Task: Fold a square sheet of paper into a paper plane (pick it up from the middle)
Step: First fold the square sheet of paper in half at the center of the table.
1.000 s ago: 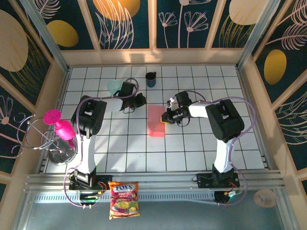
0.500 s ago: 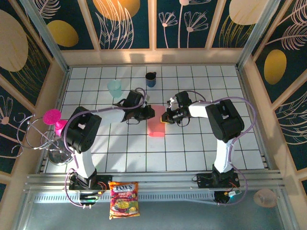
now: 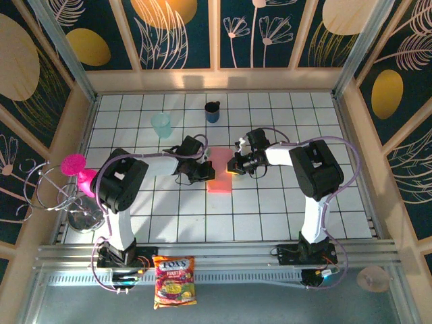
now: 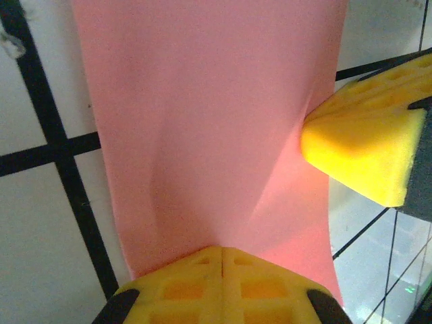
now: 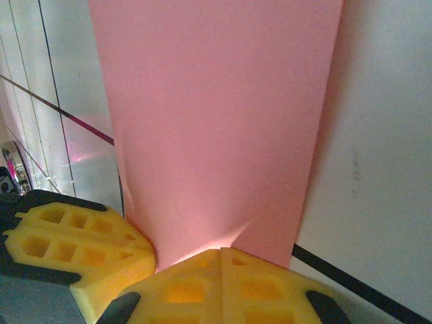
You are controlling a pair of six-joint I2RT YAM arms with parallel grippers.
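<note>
One square sheet of paper [image 3: 219, 181] lies mid-scene on the desk [image 3: 270, 216], two hands clamping it, left hand [image 3: 206, 170] on its left edge, right hand [image 3: 231, 165] on its right; teal cup [image 3: 161, 125] and dark cup [image 3: 212, 111] stand far.

My table [image 3: 270, 216] is a top of white square tiles with dark joints. Between my left pincer [image 3: 206, 173] and my right pincer [image 3: 232, 165] is the square sheet of paper [image 3: 220, 178], salmon-pink, showing as a narrow oblong; whether it rests flat on the tiles I cannot tell. Beyond my left pincer, a little to its left, stands a pale teal cup [image 3: 161, 125]; beyond the gap between both pincers, a dark mug [image 3: 212, 111]. Well left of my left pincer, at the table's edge, are a metal bowl [image 3: 84, 217] and a magenta goblet [image 3: 75, 169]
</note>
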